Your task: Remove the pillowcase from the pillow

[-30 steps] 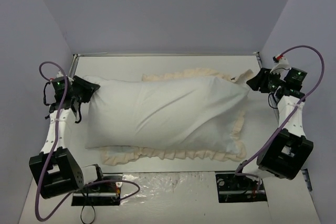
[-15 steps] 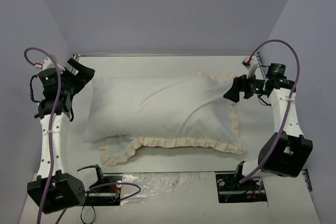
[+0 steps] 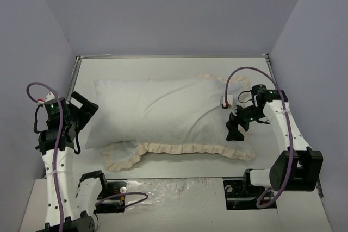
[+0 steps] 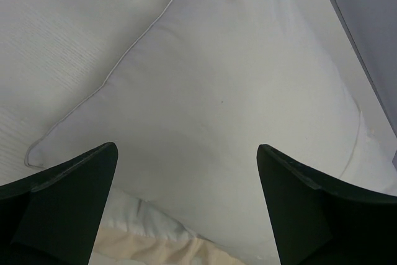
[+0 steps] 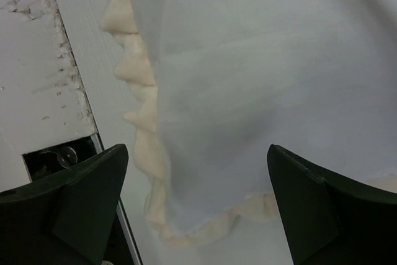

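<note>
Both grippers empty; pillow [image 3: 157, 110] lies mid-table, partly over the pillowcase [image 3: 239, 148].
Left gripper [image 3: 88, 113] jaws wide by the pillow's bare left corner; right gripper [image 3: 235, 127] jaws wide over the case's right end. Both look light, soft and floppy, the case thin and probably slippery. Pinch the cream frill [image 3: 179, 149]; hold the pillow by its corner.

The pillow [image 3: 157, 112] lies lengthwise across the table [image 3: 163, 66], with the cream frill of the pillowcase [image 3: 185, 149] showing along its near edge and right end. The left gripper [image 3: 84, 113] stands just beside the pillow's left end. The right gripper [image 3: 236, 131] is over the frilled right end.
</note>
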Controlling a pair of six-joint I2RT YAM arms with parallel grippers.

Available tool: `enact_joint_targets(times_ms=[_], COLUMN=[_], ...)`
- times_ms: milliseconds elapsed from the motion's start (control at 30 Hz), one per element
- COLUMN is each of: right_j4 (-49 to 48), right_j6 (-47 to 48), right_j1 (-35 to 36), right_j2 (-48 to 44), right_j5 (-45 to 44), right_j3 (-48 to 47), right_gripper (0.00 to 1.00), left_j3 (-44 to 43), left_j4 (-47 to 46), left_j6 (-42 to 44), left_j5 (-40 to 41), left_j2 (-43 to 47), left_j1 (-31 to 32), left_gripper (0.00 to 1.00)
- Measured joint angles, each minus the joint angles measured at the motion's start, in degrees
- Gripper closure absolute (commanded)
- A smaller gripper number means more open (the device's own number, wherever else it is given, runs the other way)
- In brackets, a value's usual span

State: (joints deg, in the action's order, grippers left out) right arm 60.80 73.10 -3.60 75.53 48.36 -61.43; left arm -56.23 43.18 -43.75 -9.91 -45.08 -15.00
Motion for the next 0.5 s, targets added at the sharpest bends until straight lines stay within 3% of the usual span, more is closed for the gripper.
enact_joint_targets(times_ms=[167,267,367,500], right_j4=[-11.4,-20.0,-27.3,-34.9], right_j6=[-11.2,-20.9,-28.9,-35.6], right_j1=[11.8,14.3,14.2,13.6], right_j2=[-2.5,-1.4,1.7,6.0], right_j5=[-8.1,-13.8,-18.5,-22.8], right_j3=[5.9,7.5,6.3,1.3], right_gripper=[0.28,0.46,0.52,0.52], left_j3=[0.9,0.9,0.9,0.9], left_j4=[1.7,1.6,1.7,2.9], left_j6=[-1.7,-1.6,-1.2,-1.1], left_j5=[-1.3,-3.4,-4.7,-5.8], left_j2=[1.0,1.9,2.4,2.6], left_j1=[0.0,0.0,0.0,0.1], left_gripper=[0.06,0.06,0.06,0.06])
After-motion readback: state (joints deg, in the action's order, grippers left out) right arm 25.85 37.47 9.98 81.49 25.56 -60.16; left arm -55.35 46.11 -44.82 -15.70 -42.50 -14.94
